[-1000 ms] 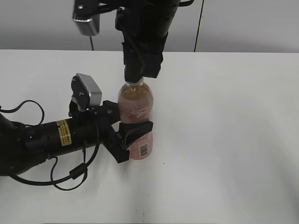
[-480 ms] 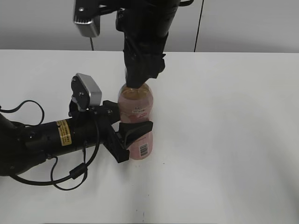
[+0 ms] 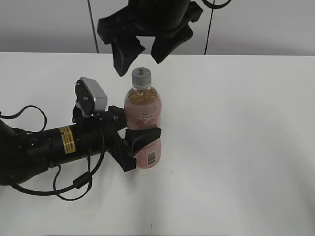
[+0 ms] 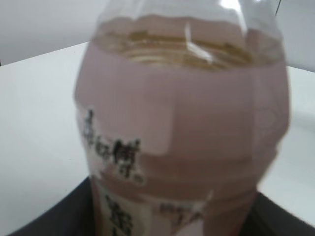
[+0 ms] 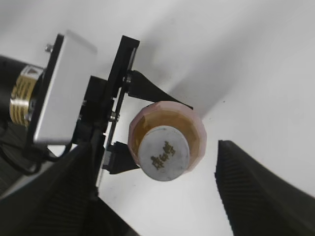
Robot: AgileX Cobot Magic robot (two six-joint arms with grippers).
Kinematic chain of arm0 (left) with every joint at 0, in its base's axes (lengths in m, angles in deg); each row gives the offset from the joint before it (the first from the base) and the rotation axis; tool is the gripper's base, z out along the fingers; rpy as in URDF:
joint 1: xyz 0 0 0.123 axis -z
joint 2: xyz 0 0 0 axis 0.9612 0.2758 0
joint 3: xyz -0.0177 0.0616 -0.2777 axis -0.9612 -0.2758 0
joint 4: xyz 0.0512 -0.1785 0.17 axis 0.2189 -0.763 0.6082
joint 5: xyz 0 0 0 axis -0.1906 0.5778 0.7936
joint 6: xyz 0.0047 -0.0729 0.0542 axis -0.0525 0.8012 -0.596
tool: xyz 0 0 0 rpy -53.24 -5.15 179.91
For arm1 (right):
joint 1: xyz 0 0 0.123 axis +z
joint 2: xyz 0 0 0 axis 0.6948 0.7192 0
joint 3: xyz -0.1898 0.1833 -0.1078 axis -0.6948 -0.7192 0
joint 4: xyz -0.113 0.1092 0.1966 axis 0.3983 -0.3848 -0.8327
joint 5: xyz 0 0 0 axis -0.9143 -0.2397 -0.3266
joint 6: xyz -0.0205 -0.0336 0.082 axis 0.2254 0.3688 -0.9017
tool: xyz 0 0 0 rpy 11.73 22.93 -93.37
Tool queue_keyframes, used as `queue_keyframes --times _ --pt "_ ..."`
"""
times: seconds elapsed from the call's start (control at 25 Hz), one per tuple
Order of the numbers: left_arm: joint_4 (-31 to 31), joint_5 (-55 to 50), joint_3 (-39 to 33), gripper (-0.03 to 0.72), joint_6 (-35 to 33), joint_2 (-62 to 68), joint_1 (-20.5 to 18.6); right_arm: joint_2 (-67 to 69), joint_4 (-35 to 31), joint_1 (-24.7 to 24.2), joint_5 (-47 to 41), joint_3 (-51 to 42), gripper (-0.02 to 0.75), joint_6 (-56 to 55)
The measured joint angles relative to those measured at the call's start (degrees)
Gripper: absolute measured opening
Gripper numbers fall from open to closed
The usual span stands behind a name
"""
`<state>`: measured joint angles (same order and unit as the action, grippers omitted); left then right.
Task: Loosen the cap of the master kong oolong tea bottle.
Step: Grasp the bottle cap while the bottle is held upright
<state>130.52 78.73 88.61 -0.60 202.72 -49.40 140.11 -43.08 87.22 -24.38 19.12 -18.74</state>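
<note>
My right end effector (image 3: 142, 53) hangs released above the cap (image 3: 140, 74), its two dark fingers (image 3: 122, 58) spread wide to either side and touching nothing. My left end effector (image 3: 140, 140) is clenched around the middle of the bottle (image 3: 143, 110), one finger across the pink label and the other behind it, holding the bottle upright on the white tabletop (image 3: 236, 147). Behind the tabletop runs a pale grey wall (image 3: 266, 24) with dark vertical seams.

Half a second ago my right end effector was down over the bottle's neck and hid the cap completely; now it is raised and spread, and the cap stands in full view on the neck. The bottle and my left arm sit where they were.

The right wrist view looks straight down: the cap (image 5: 164, 153) is a round white disc with a small dark mark on top, ringed by amber tea in the bottle's (image 5: 194, 129) shoulder, with my right fingers (image 5: 256, 191) at the lower corners, well apart from it. It also shows my left end effector (image 5: 125, 123) against the bottle's side and the silver camera (image 5: 59, 88) on that wrist. The left wrist view fills with the bottle (image 4: 197, 113) at close range, blurred, showing the tea line and dark print on the label, with the tabletop (image 4: 34, 108) pale behind it; the cap is out of that view.
</note>
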Motion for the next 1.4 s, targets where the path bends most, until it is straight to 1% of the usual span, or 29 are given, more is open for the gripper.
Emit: queue_keyframes --times 0.08,0.16,0.36,0.52,0.72,0.96,1.04,1.08,1.28,1.4 --pt "0.0 0.0 0.0 0.385 0.0 0.0 0.0 0.0 0.0 0.0 0.0 0.0 0.585 -8.1" --pt "0.0 0.0 0.0 0.385 0.0 0.0 0.0 0.0 -0.2 0.0 0.0 0.0 0.585 -13.0" --pt "0.0 0.0 0.0 0.385 0.0 0.0 0.0 0.0 -0.3 0.0 0.0 0.0 0.585 -20.2" --pt "0.0 0.0 0.0 0.385 0.0 0.0 0.0 0.1 -0.3 0.0 0.0 0.0 0.581 -21.8" --pt "0.0 0.0 0.0 0.385 0.0 0.0 0.0 1.1 0.0 0.0 0.0 0.0 0.535 -22.1" --pt "0.0 0.1 0.0 0.385 0.0 0.0 0.0 2.5 0.4 0.0 0.0 0.0 0.519 -22.1" --pt "0.0 0.1 0.0 0.385 0.0 0.0 0.0 2.5 0.5 0.0 0.0 0.0 0.499 -22.1" --pt "0.0 0.0 0.0 0.385 0.0 0.0 0.0 2.5 0.5 0.0 0.0 0.0 0.477 -22.2" --pt "0.0 0.0 0.0 0.385 0.0 0.0 0.0 2.5 0.8 0.0 0.0 0.0 0.33 -22.1" --pt "0.0 0.1 0.0 0.385 0.0 0.0 0.0 2.5 1.1 0.0 0.0 0.0 0.298 -21.8"
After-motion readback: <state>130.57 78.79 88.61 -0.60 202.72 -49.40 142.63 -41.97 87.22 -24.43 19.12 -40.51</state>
